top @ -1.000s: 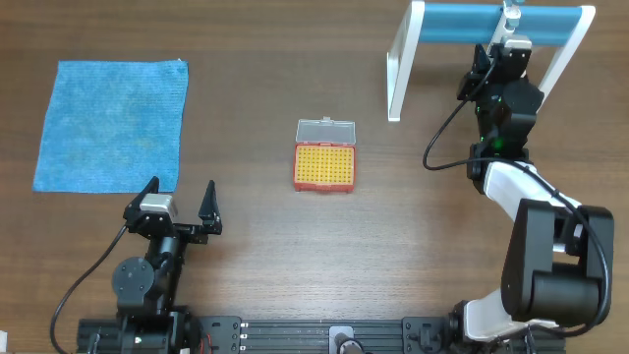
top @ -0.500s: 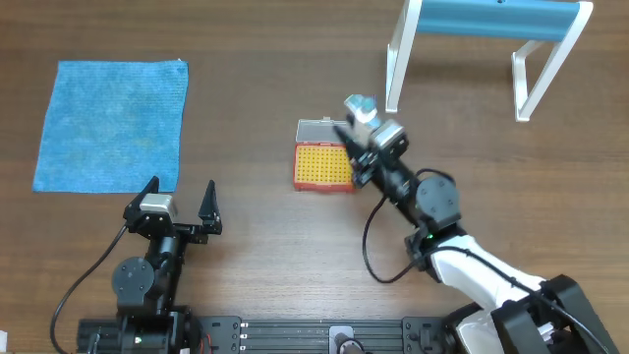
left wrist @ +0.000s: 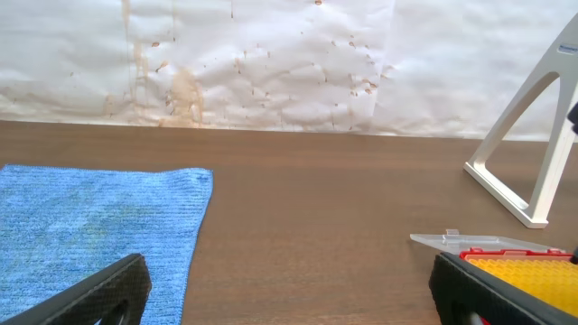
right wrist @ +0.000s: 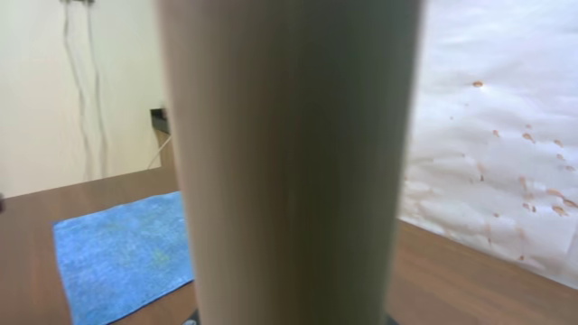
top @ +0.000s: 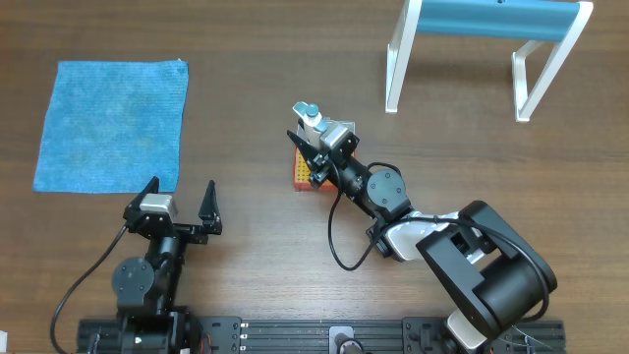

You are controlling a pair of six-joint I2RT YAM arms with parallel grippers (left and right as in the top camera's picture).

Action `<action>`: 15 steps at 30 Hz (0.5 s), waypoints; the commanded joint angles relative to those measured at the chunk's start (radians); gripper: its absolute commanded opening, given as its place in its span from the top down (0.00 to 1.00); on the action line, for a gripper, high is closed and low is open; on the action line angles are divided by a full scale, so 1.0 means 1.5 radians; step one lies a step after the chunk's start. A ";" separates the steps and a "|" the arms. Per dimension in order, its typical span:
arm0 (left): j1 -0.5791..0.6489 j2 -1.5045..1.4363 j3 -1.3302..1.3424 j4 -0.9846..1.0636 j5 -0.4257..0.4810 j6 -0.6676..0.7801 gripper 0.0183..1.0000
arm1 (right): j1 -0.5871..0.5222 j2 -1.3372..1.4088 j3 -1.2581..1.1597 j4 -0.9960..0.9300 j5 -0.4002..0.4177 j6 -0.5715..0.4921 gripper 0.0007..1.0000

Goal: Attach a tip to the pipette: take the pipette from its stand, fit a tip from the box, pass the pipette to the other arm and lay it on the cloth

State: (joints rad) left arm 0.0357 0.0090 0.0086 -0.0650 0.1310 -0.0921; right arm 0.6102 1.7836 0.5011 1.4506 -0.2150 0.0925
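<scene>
Your right tool point(top: 314, 157), clamped on the pipette point(top: 309, 116), has shifted left to centre frame, mostly hiding the tip box point(top: 298, 169); left tool point(top: 181, 189) apart.

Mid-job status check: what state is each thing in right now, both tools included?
Pipette: off the stand, held by the right tool over the tip box; its lower end is hidden.
Tip box: lid open.
Stand: upright, empty.
Cloth: spread flat, nothing on it.
Right tool: shut on the pipette.
Left tool: open, near its base, holding nothing.
</scene>
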 commanded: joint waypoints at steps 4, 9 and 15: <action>-0.002 -0.003 -0.002 -0.003 -0.005 -0.004 0.00 | -0.007 0.028 0.015 -0.016 0.039 0.001 0.92; -0.002 -0.003 -0.002 -0.003 -0.005 -0.004 0.00 | -0.011 0.028 -0.017 -0.013 0.038 0.001 0.92; -0.002 -0.003 -0.002 -0.003 -0.005 -0.004 0.00 | -0.012 0.028 -0.017 -0.036 0.032 0.001 0.92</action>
State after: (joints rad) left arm 0.0357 0.0090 0.0086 -0.0650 0.1310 -0.0921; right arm 0.5976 1.8160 0.4828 1.4017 -0.1699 0.0925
